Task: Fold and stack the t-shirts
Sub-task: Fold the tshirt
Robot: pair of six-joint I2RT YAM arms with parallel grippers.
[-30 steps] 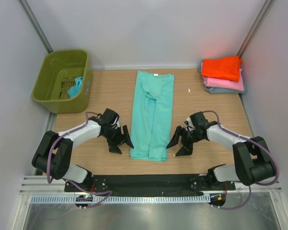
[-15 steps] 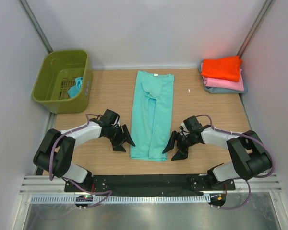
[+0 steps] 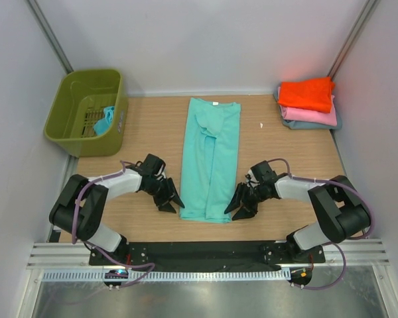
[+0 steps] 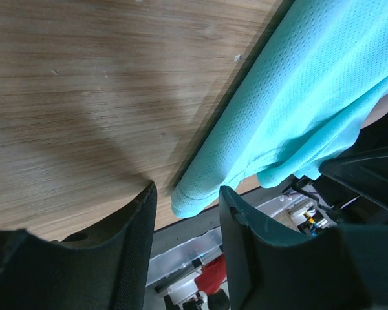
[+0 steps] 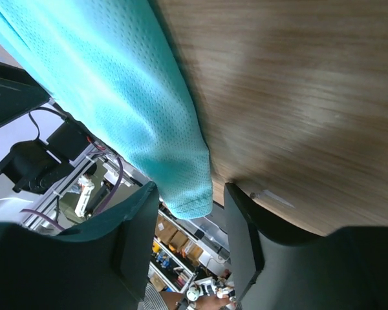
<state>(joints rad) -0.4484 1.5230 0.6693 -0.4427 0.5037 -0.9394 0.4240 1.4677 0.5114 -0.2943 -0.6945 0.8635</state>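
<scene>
The left gripper [image 4: 184, 194], jaws half parted, straddles the near-left hem corner of the long folded teal-turquoise cloth t-shirt [image 3: 211, 156] without pinching it. The right gripper [image 5: 184, 194] does likewise at the near-right corner. The shirt lies lengthwise along the middle of the wooden worktop [image 3: 285, 152].

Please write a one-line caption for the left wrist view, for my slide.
Left gripper, jaws open, straddling a bottom corner of the folded teal t-shirt on the wooden table.

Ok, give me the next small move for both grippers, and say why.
Probably close both: the left gripper and right gripper each straddle a near hem corner of the teal t-shirt, jaws open, cloth not yet pinched.
</scene>
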